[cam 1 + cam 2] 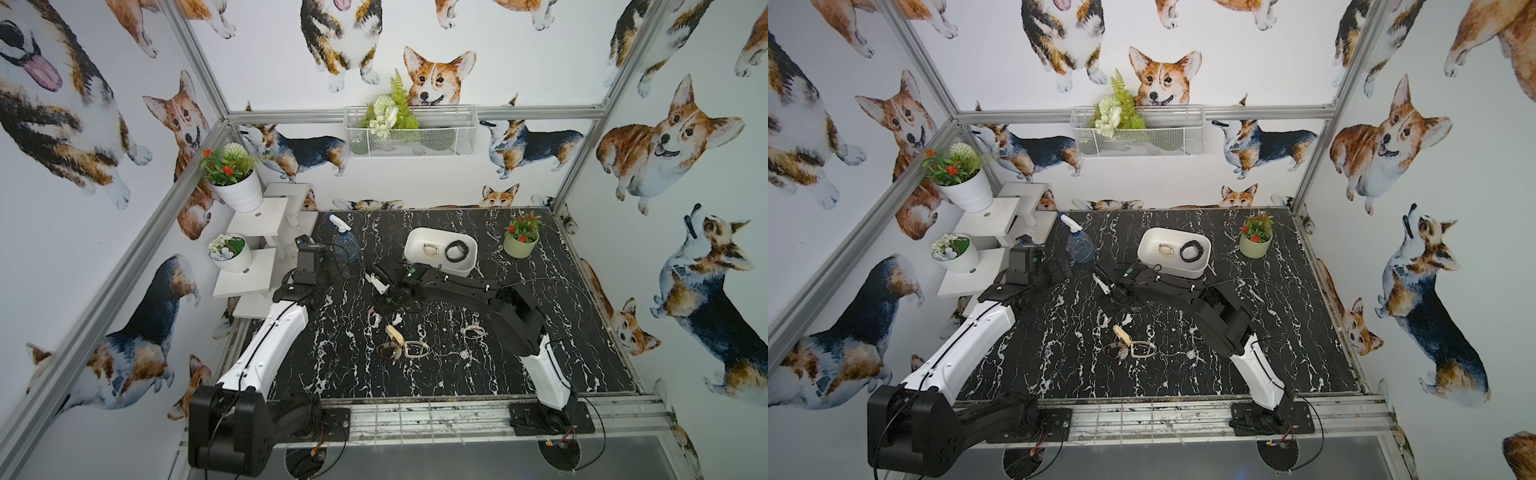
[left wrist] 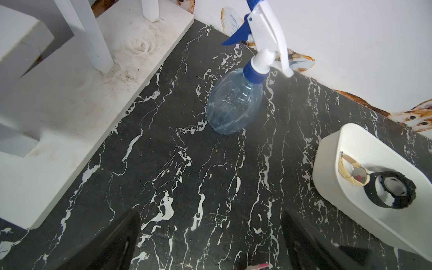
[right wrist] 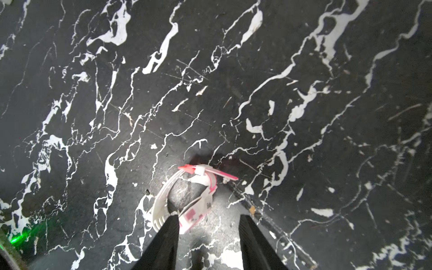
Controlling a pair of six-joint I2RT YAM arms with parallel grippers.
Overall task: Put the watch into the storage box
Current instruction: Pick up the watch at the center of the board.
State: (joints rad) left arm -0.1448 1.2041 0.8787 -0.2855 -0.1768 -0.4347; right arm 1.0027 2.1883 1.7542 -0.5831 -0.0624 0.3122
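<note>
In both top views the storage box [image 1: 411, 243] [image 1: 1144, 245] sits on the black marble desk near its far edge, right of centre. Two watches lie apart inside it: a cream watch [image 1: 430, 249] and a black watch [image 1: 456, 252]. The white and pink watch [image 1: 374, 316] is outside the box, flat on the desk near its middle. The right gripper [image 1: 379, 284] hangs just over it. More loose watches [image 1: 395, 343] lie toward the near edge. The left gripper [image 1: 338, 268] is beside a spray bottle [image 1: 345, 243] near the far left corner.

The left wrist view shows the left gripper [image 2: 210, 245] spread wide over bare desk with nothing between its jaws. The spray bottle [image 2: 233, 105] and the storage box [image 2: 325, 177] lie ahead, and the cream watch [image 2: 355, 173] and black watch [image 2: 392, 189] just touch inside the box.

The right wrist view shows the right gripper [image 3: 209, 218] with jaws parted and gripping nothing. The white and pink watch [image 3: 187, 198] lies on the desk, and one of the fingers [image 3: 163, 240] overlaps its strap.
</note>
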